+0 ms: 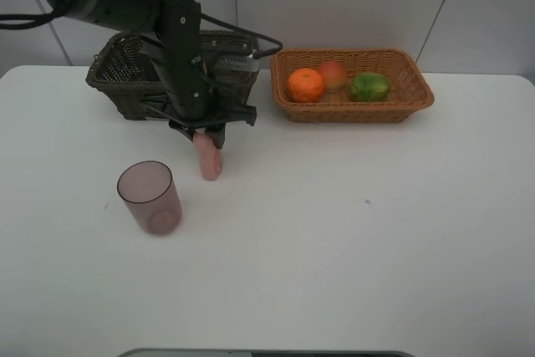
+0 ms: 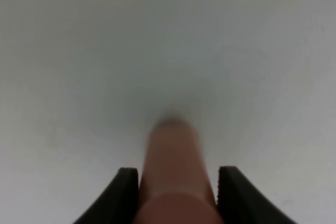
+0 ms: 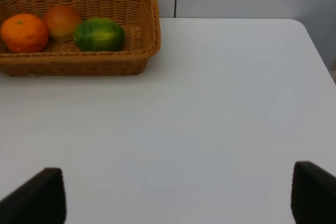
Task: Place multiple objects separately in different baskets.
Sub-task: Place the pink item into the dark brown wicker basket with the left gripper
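A small pink bottle (image 1: 207, 159) stands on the white table in front of the dark brown basket (image 1: 117, 73). My left gripper (image 1: 205, 135) comes down on its top end. In the left wrist view the black fingers (image 2: 126, 187) press both sides of the pink bottle (image 2: 173, 171). A translucent pinkish cup (image 1: 149, 198) stands upright to the front left of it. The orange-tan basket (image 1: 418, 94) holds an orange (image 1: 306, 84), a red-yellow fruit (image 1: 333, 73) and a green fruit (image 1: 369, 86). My right gripper (image 3: 178, 198) is open over bare table, out of the exterior view.
The left arm hides much of the dark basket's inside. The right wrist view shows the tan basket (image 3: 142, 24) with the orange (image 3: 23, 32), red-yellow fruit (image 3: 63, 19) and green fruit (image 3: 100, 34), and the table's rounded corner (image 3: 302, 24).
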`<state>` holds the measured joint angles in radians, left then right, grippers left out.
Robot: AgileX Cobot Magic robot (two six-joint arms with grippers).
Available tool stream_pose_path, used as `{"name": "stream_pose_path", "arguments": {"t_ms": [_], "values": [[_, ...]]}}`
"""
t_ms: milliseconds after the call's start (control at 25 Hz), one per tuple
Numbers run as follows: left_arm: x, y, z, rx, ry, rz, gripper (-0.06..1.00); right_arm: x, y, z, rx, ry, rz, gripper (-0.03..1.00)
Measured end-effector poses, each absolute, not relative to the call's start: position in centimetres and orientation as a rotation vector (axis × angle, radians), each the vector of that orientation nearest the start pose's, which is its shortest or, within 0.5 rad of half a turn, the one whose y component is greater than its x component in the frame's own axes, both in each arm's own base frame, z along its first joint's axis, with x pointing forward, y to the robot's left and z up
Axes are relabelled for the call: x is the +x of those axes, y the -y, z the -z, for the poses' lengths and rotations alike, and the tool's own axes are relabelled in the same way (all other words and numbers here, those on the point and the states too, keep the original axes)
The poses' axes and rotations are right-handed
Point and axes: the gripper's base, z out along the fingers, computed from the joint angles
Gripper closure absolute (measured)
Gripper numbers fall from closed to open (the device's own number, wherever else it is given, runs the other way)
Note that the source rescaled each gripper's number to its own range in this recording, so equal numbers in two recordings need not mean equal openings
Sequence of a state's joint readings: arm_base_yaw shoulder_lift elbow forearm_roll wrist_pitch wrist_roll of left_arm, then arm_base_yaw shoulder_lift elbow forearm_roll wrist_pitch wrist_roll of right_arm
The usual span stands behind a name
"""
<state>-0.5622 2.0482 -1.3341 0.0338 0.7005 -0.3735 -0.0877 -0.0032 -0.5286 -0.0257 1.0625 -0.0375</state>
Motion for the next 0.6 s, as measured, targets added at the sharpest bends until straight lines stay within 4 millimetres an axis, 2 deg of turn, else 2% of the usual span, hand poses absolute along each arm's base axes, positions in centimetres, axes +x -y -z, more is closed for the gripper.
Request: {"name": "stream_pose_path", "arguments": {"t_ms": [600], "values": [[34.14,21.27,-13.86,0.307,-2.89,0.131,0.55,-0.91,0.13,-28.5,0.052,-2.015,0.11,0.23]]}}
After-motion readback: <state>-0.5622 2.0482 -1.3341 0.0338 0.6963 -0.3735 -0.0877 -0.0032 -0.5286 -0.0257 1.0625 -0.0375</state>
